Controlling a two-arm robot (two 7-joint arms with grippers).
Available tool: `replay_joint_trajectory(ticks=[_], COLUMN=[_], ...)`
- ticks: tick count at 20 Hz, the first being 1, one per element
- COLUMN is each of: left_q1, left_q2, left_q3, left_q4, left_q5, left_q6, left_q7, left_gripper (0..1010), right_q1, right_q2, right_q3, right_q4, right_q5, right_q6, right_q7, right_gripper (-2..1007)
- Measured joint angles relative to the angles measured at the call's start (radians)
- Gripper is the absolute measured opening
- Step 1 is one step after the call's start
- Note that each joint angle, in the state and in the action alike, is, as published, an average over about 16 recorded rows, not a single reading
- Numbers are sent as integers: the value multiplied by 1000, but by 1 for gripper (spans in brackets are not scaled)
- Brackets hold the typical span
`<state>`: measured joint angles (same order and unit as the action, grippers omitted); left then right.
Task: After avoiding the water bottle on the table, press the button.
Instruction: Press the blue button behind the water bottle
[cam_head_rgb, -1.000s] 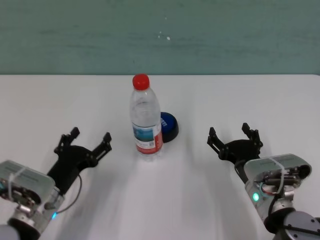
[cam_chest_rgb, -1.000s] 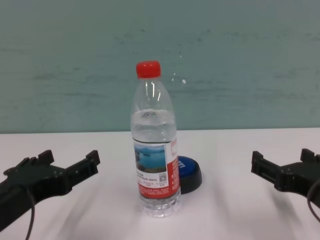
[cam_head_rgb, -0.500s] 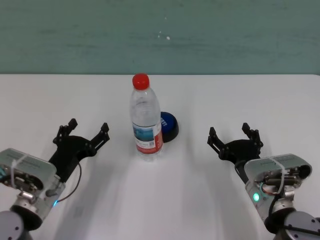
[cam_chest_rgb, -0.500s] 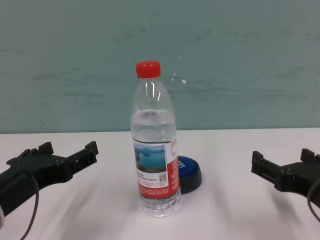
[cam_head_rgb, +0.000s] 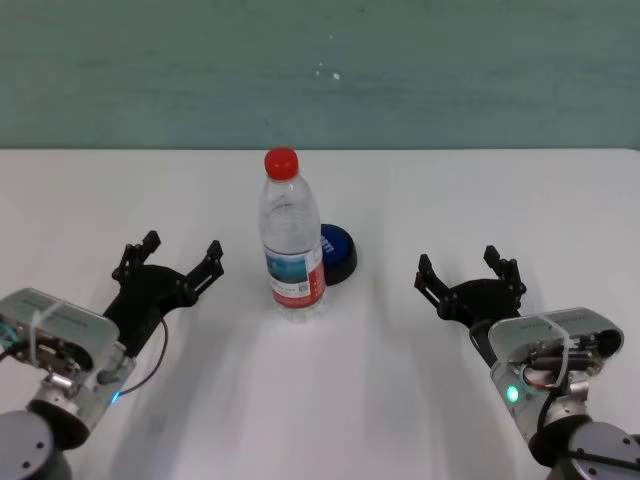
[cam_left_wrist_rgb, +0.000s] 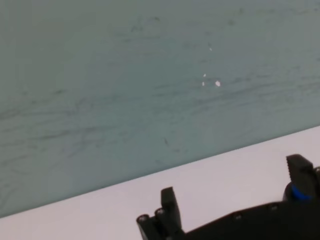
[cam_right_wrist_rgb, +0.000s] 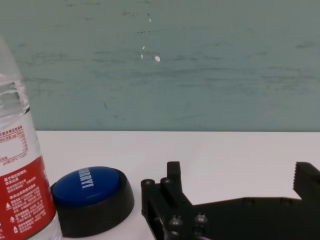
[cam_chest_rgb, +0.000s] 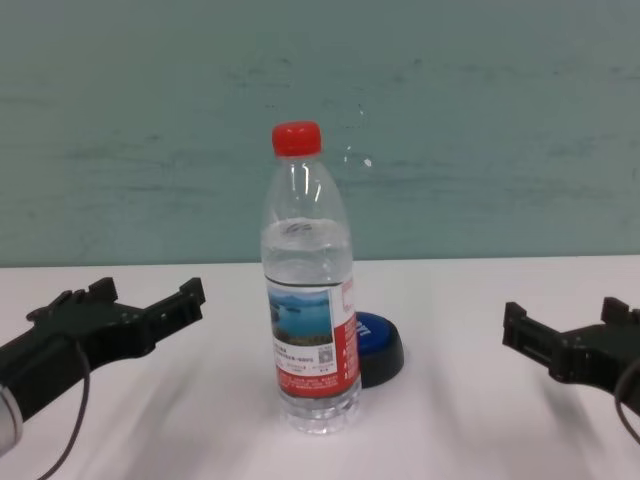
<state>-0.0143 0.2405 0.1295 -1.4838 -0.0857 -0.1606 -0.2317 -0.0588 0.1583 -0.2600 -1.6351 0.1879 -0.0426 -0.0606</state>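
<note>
The water bottle (cam_head_rgb: 293, 240) stands upright in the middle of the white table (cam_head_rgb: 480, 190), with a red cap and a lake-scene label; it also shows in the chest view (cam_chest_rgb: 310, 300) and the right wrist view (cam_right_wrist_rgb: 22, 175). The blue-domed button (cam_head_rgb: 339, 252) sits right behind the bottle, to its right, partly hidden by it in the chest view (cam_chest_rgb: 380, 345) and plain in the right wrist view (cam_right_wrist_rgb: 92, 192). My left gripper (cam_head_rgb: 182, 250) is open and empty, left of the bottle. My right gripper (cam_head_rgb: 458, 262) is open and empty, right of the button.
A teal wall (cam_head_rgb: 320, 70) runs along the table's far edge. Bare tabletop lies between the left gripper and the bottle, and behind the button. The left wrist view shows only the left gripper (cam_left_wrist_rgb: 234, 182), table and wall.
My left gripper has moved forward, away from me, and slightly right toward the bottle, still open. The right arm, bottle and button have not moved.
</note>
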Motion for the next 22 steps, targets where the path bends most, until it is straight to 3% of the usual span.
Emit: replay_joint_trajectory(ticks=[22], left_q1=[-120], left_q2=[-21], left_q3=[32], left_q4=[128], left_q5=[38], left_q6=[-47], left_q7=[0], left_gripper=[1010], right_q1=[0], right_q2=[0], right_q3=[0], right_q4=[0], right_q5=[0], right_q6=[0], right_q7=[0], right_gripper=[1004])
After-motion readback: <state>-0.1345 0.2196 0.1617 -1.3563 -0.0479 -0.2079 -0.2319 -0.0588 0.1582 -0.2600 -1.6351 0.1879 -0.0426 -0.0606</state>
